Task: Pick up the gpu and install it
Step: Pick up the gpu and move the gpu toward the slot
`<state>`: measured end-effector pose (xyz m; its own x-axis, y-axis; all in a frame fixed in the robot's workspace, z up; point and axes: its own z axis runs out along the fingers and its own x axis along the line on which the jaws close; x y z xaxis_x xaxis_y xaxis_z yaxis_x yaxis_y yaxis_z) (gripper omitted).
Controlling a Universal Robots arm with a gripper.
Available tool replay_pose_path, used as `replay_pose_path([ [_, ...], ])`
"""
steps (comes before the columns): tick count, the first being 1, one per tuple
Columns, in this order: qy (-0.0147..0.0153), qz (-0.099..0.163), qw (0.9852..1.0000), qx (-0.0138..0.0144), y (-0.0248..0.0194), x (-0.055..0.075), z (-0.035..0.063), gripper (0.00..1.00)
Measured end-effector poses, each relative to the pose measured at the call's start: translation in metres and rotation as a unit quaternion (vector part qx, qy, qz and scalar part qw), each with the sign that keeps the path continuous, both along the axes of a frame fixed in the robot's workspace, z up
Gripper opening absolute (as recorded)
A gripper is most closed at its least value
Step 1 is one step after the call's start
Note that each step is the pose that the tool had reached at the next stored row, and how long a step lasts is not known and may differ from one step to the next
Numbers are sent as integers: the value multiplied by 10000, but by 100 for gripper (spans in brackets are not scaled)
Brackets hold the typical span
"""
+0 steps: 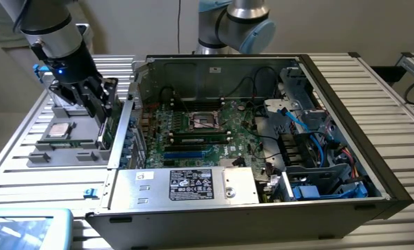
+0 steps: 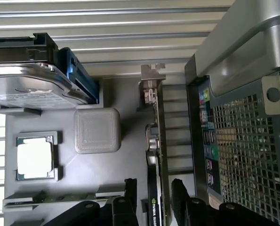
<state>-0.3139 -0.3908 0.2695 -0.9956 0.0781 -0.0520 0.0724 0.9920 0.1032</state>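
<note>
At the exterior view's left, the grey tray carried the loose parts; the gripper hung low over the tray's edge nearest the computer case, released and grasping nothing, with one of its fingers on each side of the gpu; the gpu stood on edge in its tray slot, just beside the case wall, not yet lifted or installed.

The risks, as I judged them: the card offered only a thin edge, so a clench set off-centre might have tipped it in the slot or let it slip; its metal end bracket might have caught on the tray if drawn up crooked; the case wall stood so near that the outer finger might have scraped it; further right, the cables beside the motherboard might have snagged a swinging card.

Counted: one tray; one hard drive; one processor chip; one grey square block; one gpu; two fingers; one case.
</note>
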Motion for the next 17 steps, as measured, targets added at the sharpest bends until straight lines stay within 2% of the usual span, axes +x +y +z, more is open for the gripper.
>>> replay_pose_path([
  [2, -22, 22, 10000, 1, 0, 0, -27, 44],
  [5, -38, 55, 10000, 1, 0, 0, -74, 44],
  [17, -42, 80, 10000, 27, 0, 6, -270, 44],
])
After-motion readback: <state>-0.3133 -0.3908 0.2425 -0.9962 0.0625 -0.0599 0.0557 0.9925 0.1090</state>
